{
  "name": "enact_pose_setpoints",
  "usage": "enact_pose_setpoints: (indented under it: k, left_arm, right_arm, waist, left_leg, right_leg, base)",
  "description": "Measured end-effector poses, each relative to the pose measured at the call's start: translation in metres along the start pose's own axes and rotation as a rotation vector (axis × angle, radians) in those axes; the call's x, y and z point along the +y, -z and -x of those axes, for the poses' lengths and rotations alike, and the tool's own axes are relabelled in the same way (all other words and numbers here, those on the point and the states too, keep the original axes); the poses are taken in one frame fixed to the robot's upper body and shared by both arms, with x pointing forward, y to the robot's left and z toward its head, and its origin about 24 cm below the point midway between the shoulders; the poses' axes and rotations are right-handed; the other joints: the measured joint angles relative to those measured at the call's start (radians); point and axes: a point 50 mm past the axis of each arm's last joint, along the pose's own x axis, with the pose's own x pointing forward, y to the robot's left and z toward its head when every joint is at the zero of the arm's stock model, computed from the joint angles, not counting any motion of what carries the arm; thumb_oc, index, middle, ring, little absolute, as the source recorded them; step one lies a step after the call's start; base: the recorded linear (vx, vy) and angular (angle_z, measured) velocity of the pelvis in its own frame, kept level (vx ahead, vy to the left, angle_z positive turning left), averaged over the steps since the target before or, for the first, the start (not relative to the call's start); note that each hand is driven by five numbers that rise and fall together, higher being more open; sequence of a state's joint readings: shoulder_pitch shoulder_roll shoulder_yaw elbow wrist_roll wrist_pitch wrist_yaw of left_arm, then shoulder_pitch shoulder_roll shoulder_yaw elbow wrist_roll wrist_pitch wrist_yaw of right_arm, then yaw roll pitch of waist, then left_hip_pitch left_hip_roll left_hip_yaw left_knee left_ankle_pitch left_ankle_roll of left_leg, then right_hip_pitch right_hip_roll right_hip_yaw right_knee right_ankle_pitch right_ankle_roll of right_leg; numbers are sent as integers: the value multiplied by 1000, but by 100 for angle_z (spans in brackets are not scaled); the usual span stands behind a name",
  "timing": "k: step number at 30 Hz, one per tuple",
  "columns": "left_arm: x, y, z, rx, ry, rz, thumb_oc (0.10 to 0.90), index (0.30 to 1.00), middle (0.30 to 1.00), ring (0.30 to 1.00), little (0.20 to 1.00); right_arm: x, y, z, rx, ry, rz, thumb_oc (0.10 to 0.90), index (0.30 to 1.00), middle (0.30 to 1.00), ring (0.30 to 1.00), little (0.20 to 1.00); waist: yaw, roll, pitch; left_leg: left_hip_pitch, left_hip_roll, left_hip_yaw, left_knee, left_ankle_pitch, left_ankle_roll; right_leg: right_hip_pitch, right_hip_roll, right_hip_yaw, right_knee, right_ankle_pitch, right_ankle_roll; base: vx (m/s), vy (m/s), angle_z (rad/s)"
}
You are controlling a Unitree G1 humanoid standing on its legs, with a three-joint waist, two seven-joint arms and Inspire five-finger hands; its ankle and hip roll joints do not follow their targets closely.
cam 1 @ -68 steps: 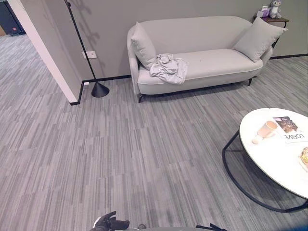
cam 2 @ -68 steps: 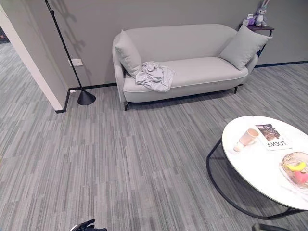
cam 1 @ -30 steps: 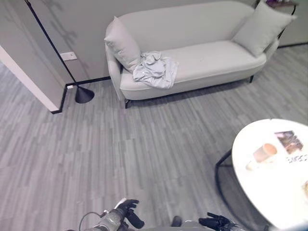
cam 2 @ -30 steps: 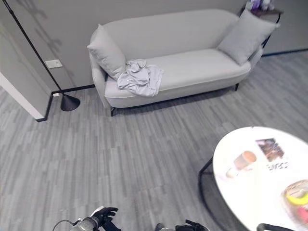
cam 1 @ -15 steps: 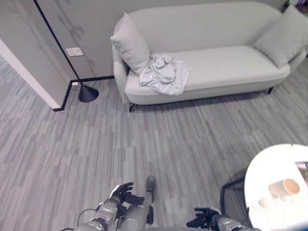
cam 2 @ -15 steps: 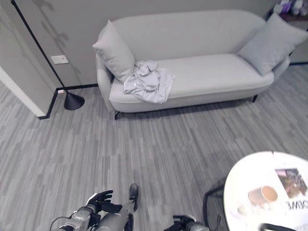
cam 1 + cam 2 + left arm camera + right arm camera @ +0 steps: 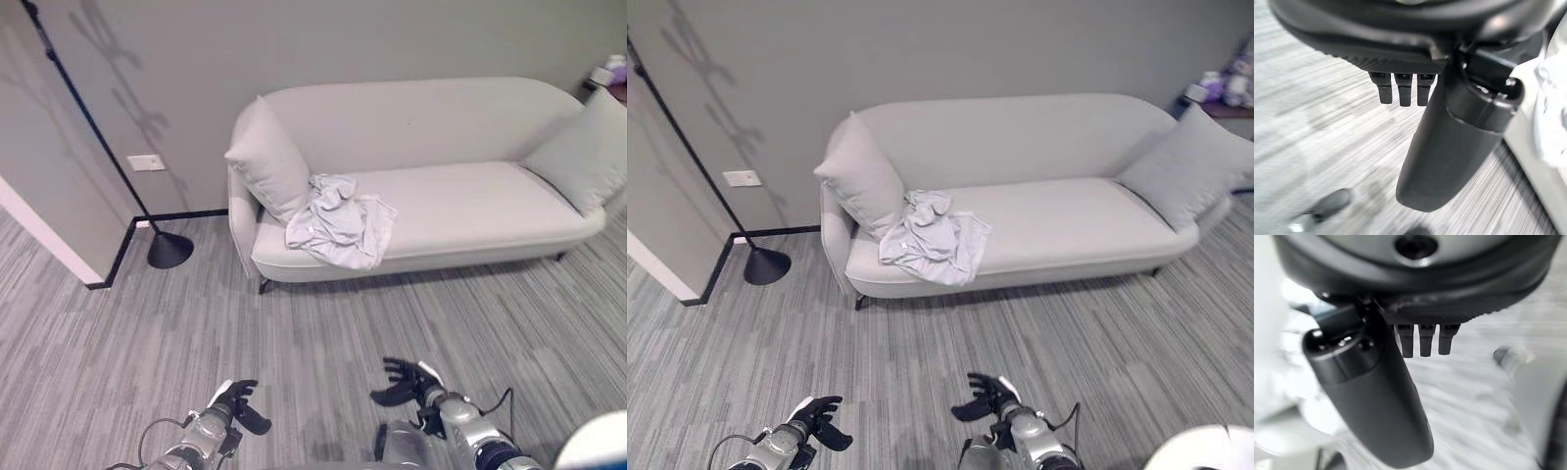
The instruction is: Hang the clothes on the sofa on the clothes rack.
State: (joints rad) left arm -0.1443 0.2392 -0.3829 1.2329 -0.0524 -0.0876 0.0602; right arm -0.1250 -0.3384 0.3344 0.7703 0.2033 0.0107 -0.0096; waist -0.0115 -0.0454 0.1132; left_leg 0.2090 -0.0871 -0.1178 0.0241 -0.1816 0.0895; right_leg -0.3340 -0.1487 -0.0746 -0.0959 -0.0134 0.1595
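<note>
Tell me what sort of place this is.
Most likely a living room or lounge: a pale grey sofa with cushions against the wall, crumpled clothes on its seat, and wood-look plank flooring.

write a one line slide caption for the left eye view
White garment crumpled on grey sofa by a cushion; left robot hand and right robot hand open and empty.
</note>
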Motion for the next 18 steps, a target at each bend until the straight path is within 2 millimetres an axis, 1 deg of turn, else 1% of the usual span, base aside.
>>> enact_pose_setpoints:
  k: [1,2,3,4,5,6,7,8,9,10,11,12,13,14,15,16,17,18]
  left_arm:
    - [-2,8,1,39,-1,27,800,900,900,900,900]
    - [-7,13,1,60,5,55,800,900,900,900,900]
    - [-17,31,6,123,25,82,800,900,900,900,900]
    - [-24,39,9,165,24,168,800,900,900,900,900]
    - [-28,40,9,178,24,199,800,900,900,900,900]
    - [-31,41,10,183,24,236,800,900,900,900,900]
    - [-33,44,11,198,23,261,800,900,900,900,900]
    - [-37,52,14,234,20,306,800,900,900,900,900]
    - [-35,55,15,245,9,321,800,900,900,900,900]
    - [-34,63,18,270,-4,330,800,900,900,900,900]
    - [-34,65,18,273,-5,329,800,900,900,900,900]
    - [-36,64,18,272,-2,327,800,900,900,900,900]
    - [-33,66,18,273,-15,325,800,900,900,900,900]
    - [-28,66,18,264,-37,313,800,900,900,900,900]
    - [-21,54,14,197,-64,336,800,900,900,900,900]
    - [-18,49,13,155,-69,314,800,900,900,900,900]
    - [-11,41,12,95,-79,277,800,900,900,900,900]
    - [-11,38,11,81,-76,264,800,900,900,900,900]
  right_arm:
    - [-9,0,0,-1,57,-39,800,900,900,900,900]
    - [-15,3,1,14,98,-61,800,900,900,900,900]
    - [-25,16,5,56,168,-85,800,900,900,900,900]
    - [-38,23,7,91,222,-107,800,900,900,900,900]
    - [-48,30,9,124,271,-118,800,900,900,900,900]
    - [-60,34,12,149,325,-117,800,900,900,900,900]
    - [-65,35,12,160,340,-116,800,900,900,900,900]
    - [-80,41,16,198,387,-115,800,900,900,900,900]
    - [-82,41,16,204,398,-115,800,900,900,900,900]
    - [-86,40,17,200,419,-108,800,900,900,900,900]
    - [-90,40,19,197,430,-99,800,900,900,900,900]
    - [-90,35,18,174,440,-79,800,900,900,900,900]
    - [-87,36,19,168,447,-76,800,900,900,900,900]
    - [-84,37,21,156,436,-59,800,900,900,900,900]
    - [-83,38,23,153,444,1,800,900,900,900,900]
    - [-81,38,21,162,441,29,800,900,900,900,900]
    - [-80,37,18,176,437,46,800,900,900,900,900]
    - [-78,30,14,160,431,58,800,900,900,900,900]
  waist:
    - [-26,-25,3]
    - [-35,-28,0]
    - [-49,-32,-6]
    - [-46,-19,0]
    - [-44,-5,-1]
    - [-43,19,-7]
    - [-44,36,-12]
    - [-38,79,-34]
    - [-31,76,-32]
    - [-25,77,-38]
    - [-25,80,-41]
    - [-17,79,-40]
    - [-16,69,-38]
    - [-12,61,-38]
    - [5,52,-32]
    - [28,42,-25]
    - [46,23,-10]
    - [51,20,-8]
  left_leg:
    - [25,12,-66,5,-35,-8]
    - [45,35,-98,-7,-50,-21]
    - [108,73,-142,-37,-60,-51]
    - [149,115,-165,-40,-79,-88]
    - [146,138,-165,-12,-76,-121]
    - [149,171,-151,8,-36,-157]
    - [151,189,-141,12,-16,-164]
    - [143,227,-120,77,53,-187]
    - [142,226,-118,114,60,-211]
    - [110,222,-127,189,109,-253]
    - [88,221,-129,225,103,-267]
    - [23,204,-127,313,159,-293]
    - [-8,201,-121,397,186,-318]
    - [-96,208,-105,579,212,-329]
    - [-203,215,-55,748,242,-312]
    - [-237,222,-7,773,223,-261]
    - [-274,230,66,770,188,-233]
    - [-294,224,69,736,180,-235]
  right_leg:
    - [-29,1,63,1,11,26]
    - [-29,3,71,31,14,21]
    - [-5,5,39,138,-17,1]
    - [9,21,22,185,85,6]
    - [17,31,3,210,136,-30]
    - [35,54,-8,231,171,-74]
    - [45,68,-12,238,172,-84]
    - [103,111,-46,216,151,-141]
    - [132,117,-49,202,154,-165]
    - [196,129,-69,147,142,-188]
    - [222,137,-73,123,143,-193]
    - [261,148,-85,94,104,-206]
    - [287,150,-99,75,106,-203]
    - [341,163,-121,28,95,-214]
    - [361,172,-134,16,81,-236]
    - [379,172,-133,7,71,-258]
    - [398,169,-142,10,86,-257]
    - [413,169,-142,13,74,-265]
  base:
    - [482,-216,130]
    - [470,-259,170]
    - [528,-324,143]
    - [564,-354,135]
    - [471,-307,96]
    - [437,-305,72]
    - [370,-249,56]
    - [382,-259,24]
    - [242,-157,21]
    - [343,-300,11]
    - [237,-203,26]
    - [382,-359,28]
    - [255,-269,47]
    - [286,-351,55]
    - [140,-194,48]
    - [167,-174,23]
    - [171,-93,-1]
    - [236,-92,11]
